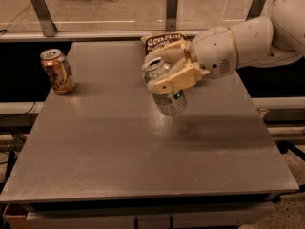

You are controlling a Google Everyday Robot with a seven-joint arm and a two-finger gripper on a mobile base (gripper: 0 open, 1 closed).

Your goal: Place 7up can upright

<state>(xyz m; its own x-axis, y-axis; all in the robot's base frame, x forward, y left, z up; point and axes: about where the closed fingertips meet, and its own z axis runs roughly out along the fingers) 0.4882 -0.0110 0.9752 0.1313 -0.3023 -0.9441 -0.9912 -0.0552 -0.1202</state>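
Note:
The 7up can, silver with green lettering, is held in my gripper above the middle of the grey table. The can is nearly upright, top tilted slightly to the left, its open top facing up. My beige fingers are shut around its upper half. The white arm reaches in from the right. The can's base hangs a little above the tabletop.
An orange-gold patterned can stands upright near the table's left edge. A brown snack bag lies at the back of the table behind my gripper. A railing with metal posts runs behind the table.

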